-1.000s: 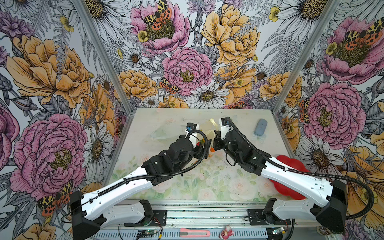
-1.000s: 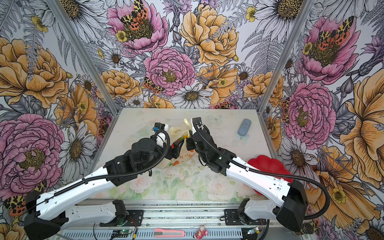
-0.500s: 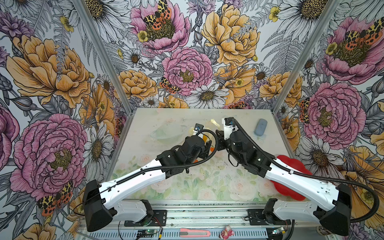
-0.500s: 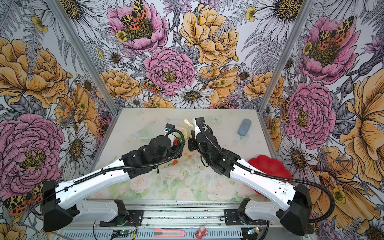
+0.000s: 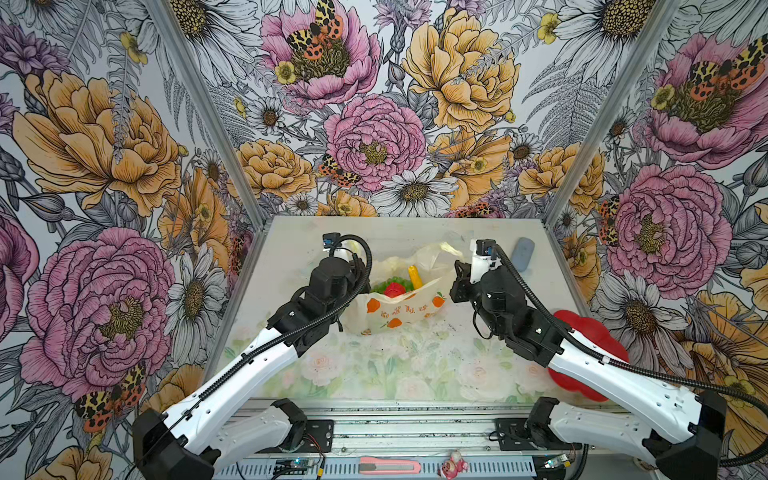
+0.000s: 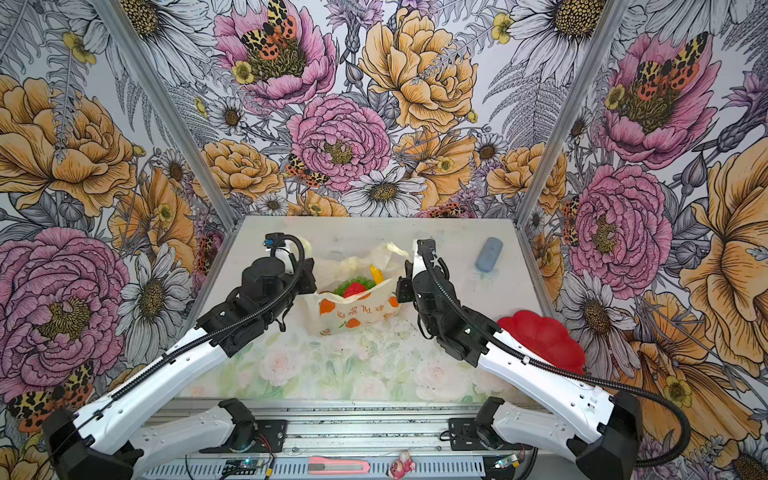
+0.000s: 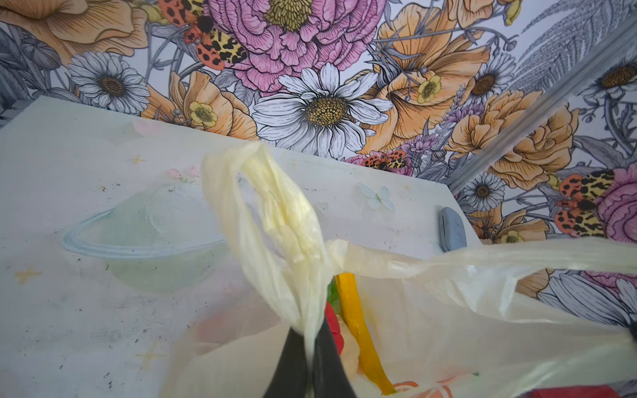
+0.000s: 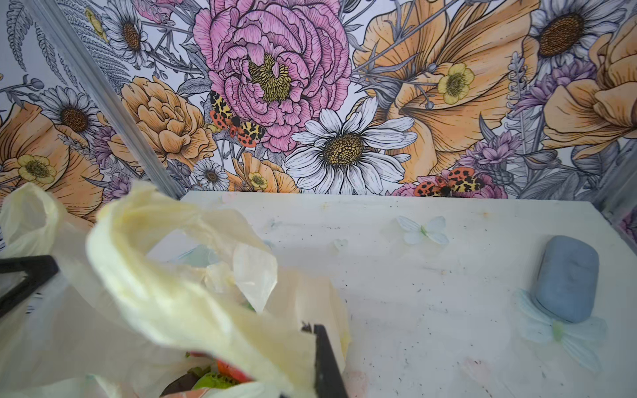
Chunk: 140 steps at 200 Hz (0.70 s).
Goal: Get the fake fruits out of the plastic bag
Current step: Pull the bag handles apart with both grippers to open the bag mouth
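Left fingers (image 7: 295,361) now tight on bag (image 7: 282,224)

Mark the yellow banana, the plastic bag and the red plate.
yellow banana (image 5: 415,277), in a top view, on the end sticking up out of the bag.
plastic bag (image 5: 405,312), in a top view, on its printed front panel.
red plate (image 6: 544,340), in a top view, on its bare upper face.

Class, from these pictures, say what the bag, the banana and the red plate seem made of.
The bag: thin plastic film, translucent cream, crinkled and sagging. The banana: probably moulded plastic, glossy even yellow. The red plate: likely hard plastic, smooth with a soft sheen; material uncertain.
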Each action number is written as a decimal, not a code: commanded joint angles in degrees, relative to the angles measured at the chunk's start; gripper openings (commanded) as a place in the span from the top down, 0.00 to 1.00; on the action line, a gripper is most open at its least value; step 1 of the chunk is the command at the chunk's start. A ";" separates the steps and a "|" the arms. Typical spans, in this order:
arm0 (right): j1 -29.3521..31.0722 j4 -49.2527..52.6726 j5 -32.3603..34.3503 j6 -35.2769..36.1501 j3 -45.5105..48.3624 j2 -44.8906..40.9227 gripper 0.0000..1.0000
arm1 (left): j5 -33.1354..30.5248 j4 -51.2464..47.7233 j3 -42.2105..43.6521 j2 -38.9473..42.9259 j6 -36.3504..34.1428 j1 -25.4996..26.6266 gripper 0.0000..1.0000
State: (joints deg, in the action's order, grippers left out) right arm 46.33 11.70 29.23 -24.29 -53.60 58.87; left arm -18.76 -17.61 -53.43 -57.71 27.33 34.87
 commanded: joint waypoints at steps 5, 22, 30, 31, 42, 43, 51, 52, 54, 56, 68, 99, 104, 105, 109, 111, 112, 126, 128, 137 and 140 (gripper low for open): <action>-2.86 -1.15 0.38 -7.41 3.85 -3.23 1.00 | 6.37 6.64 7.10 5.15 7.08 -5.45 0.95; -4.23 -1.16 -2.20 -13.57 6.92 -1.79 1.00 | 9.70 7.25 12.24 6.21 11.04 -9.69 0.95; -5.46 -1.16 -4.20 -16.87 8.43 -0.58 1.00 | 10.95 7.64 14.78 6.23 12.94 -11.40 0.95; -5.72 -1.16 -4.50 -17.34 8.56 -0.41 1.00 | 11.16 7.75 15.07 6.22 13.20 -11.67 0.95; -7.74 -1.23 -7.44 -21.90 10.55 1.27 1.00 | 12.51 8.30 18.32 6.04 15.57 -13.38 0.95; -7.91 -1.24 -7.70 -22.18 10.63 1.39 1.00 | 12.69 8.34 18.61 6.04 15.78 -13.49 0.95; -8.87 -1.39 -9.21 -24.81 11.91 2.38 1.00 | 13.49 8.41 20.36 5.87 17.01 -14.14 0.95; -8.97 -1.41 -9.33 -25.00 11.97 2.47 1.00 | 13.62 8.39 20.50 5.82 17.12 -14.18 0.95; -9.10 -1.44 -9.54 -25.36 12.26 2.65 1.00 | 13.74 8.34 20.81 5.78 17.29 -14.21 0.95; -9.14 -1.47 -9.68 -25.56 12.35 2.81 1.00 | 13.75 8.13 21.13 5.71 17.49 -14.28 0.95; -9.09 -1.68 -10.26 -26.23 12.97 3.63 1.00 | 14.29 6.96 22.24 5.44 17.85 -14.23 0.93; -8.76 -2.26 -11.24 -25.64 13.09 3.50 1.00 | 14.07 1.78 20.65 7.73 15.47 -12.47 0.76; -8.64 -2.30 -11.22 -25.24 13.09 3.28 1.00 | 13.16 0.73 20.00 8.65 15.00 -11.70 0.71; -8.59 -2.34 -11.22 -25.17 13.04 3.23 1.00 | 12.93 0.51 19.93 8.83 14.93 -11.47 0.70; -8.49 -2.43 -11.12 -24.86 13.03 3.07 1.00 | 11.82 -0.54 19.28 9.63 14.55 -10.70 0.66; -8.46 -2.40 -11.06 -24.60 12.94 2.98 1.00 | 11.16 -1.13 18.86 10.03 14.40 -10.28 0.64; -8.41 -2.39 -11.05 -24.50 12.88 2.90 1.00 | 10.83 -1.43 18.70 10.23 14.32 -10.14 0.63; -8.06 -2.40 -10.91 -23.32 12.48 2.27 1.00 | 4.46 -6.20 15.42 12.52 13.10 -6.76 0.50; -8.02 -2.39 -10.88 -23.18 12.41 2.16 1.00 | 3.39 -6.96 14.84 12.77 12.92 -6.27 0.47; -7.69 -2.53 -10.78 -22.19 12.14 1.82 1.00 | -0.09 -10.12 12.28 13.62 12.09 -4.23 0.39; -7.54 -2.48 -10.69 -21.83 12.05 1.75 1.00 | -0.99 -11.10 11.43 13.74 11.76 -3.53 0.37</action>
State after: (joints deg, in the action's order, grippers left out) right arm 37.91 10.85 18.74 -47.97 -39.64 62.48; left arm -9.87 -21.06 -34.98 -46.98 42.13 27.07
